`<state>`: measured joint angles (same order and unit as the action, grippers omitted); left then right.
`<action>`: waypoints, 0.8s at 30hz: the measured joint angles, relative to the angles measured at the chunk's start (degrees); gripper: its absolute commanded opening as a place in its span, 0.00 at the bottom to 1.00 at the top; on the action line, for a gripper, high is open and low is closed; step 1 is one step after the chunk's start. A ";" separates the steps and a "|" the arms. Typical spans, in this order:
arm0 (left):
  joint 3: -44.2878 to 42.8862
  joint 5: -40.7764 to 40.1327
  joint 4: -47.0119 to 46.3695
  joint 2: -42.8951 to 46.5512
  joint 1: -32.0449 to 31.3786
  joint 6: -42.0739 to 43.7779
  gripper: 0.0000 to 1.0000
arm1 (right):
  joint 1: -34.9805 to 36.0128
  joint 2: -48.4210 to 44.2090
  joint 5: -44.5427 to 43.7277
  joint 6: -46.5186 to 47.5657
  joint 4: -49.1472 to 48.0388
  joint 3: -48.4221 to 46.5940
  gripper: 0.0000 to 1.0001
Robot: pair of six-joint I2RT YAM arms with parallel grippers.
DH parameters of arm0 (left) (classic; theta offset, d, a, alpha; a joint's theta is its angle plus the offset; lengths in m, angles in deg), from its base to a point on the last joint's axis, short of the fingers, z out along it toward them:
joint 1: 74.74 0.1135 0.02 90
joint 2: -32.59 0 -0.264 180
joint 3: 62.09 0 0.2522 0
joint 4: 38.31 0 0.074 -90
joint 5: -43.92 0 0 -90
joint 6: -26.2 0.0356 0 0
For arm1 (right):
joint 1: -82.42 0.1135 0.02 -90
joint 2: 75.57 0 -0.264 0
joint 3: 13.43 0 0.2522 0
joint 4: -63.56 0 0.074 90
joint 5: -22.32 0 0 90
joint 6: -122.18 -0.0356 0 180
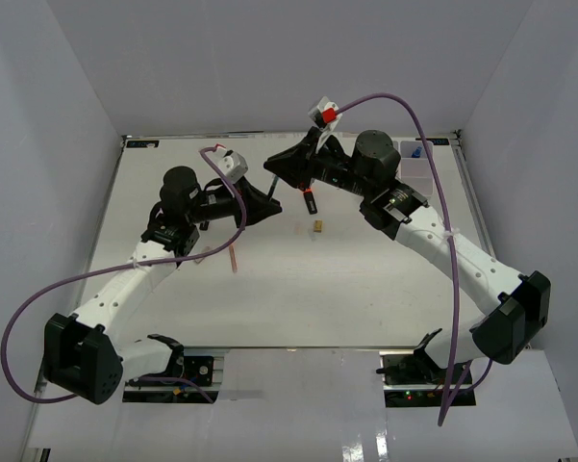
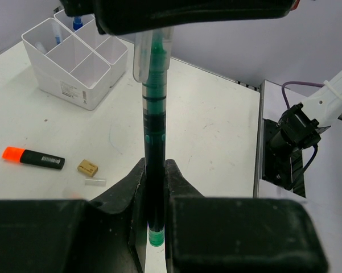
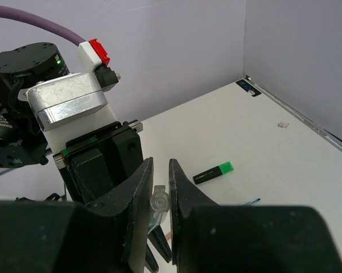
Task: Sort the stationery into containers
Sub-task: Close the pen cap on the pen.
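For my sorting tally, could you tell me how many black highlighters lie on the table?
2: an orange-capped highlighter beside the tan block, and a green-capped highlighter beyond the right gripper; more may be hidden.

One orange-capped marker (image 2: 33,158), one green-capped marker (image 3: 213,172), one green pen (image 2: 155,114), one tan block (image 2: 87,167), one pink stick (image 1: 234,258)

White bench (image 1: 269,289) fills the middle, smooth and slightly glossy, with a soft glare along its near edge. Plain pale grey walls box it in: back wall (image 1: 289,58), left wall (image 1: 38,144), right wall (image 1: 548,144). A thin metal rim (image 1: 183,139) lines the bench's far edge. The light is even and the shadows faint.
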<state>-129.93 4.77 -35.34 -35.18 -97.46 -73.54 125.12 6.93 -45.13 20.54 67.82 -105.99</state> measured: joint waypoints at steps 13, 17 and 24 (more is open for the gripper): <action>0.00 -1.53 -0.35 -1.38 0.00 1.79 0.00 | -0.74 0.52 -0.09 0.52 -3.32 2.27 0.08; 0.00 -1.22 -0.79 -1.60 0.02 1.18 0.00 | -0.79 0.76 -0.07 0.63 -3.96 2.32 0.08; 1.79 0.81 -1.68 -1.33 0.04 0.48 0.00 | -0.96 0.74 1.77 1.55 -1.97 2.03 0.08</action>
<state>-128.14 5.58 -37.02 -36.51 -97.42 -73.06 124.16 7.67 -43.36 22.09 65.86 -103.96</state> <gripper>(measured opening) 0.210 0.198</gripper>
